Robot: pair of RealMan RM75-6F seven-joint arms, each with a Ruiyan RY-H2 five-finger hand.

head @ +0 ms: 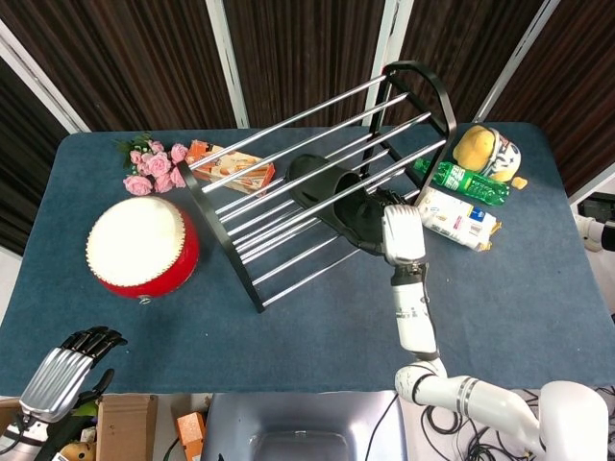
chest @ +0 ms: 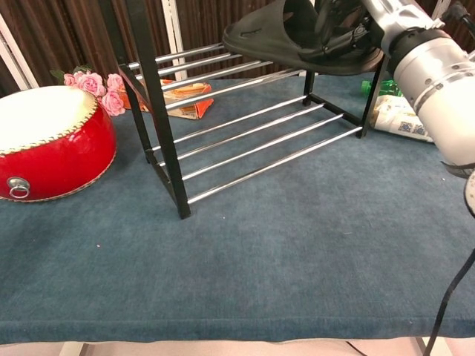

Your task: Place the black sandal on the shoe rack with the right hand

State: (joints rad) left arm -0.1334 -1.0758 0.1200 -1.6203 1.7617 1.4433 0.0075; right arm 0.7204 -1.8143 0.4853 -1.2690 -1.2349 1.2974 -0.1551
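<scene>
Nearest the robot, at the bottom-left corner of the head view, the left hand hangs off the table edge with its fingers curled in on nothing, well clear of the work. Further in, the right hand is clamped on the heel end of the black sandal, carrying it toe-first under the top rails of the shoe rack.

Judged from this, the pick-up and carry are done; the set-down and release are left. In the chest view the sandal sits just above the middle tier, but whether its sole already touches the rails I cannot tell from either angle.

Room is tight at the rack's arched end frame, close beside the wrist, and the top rails cross just over the sandal, so any lowering looks best kept shallow and straight. Beyond the hand, the white package, green bottle and yellow plush toy crowd the right side. On the far left, the red drum, pink flowers and orange box lie well apart from the path.
</scene>
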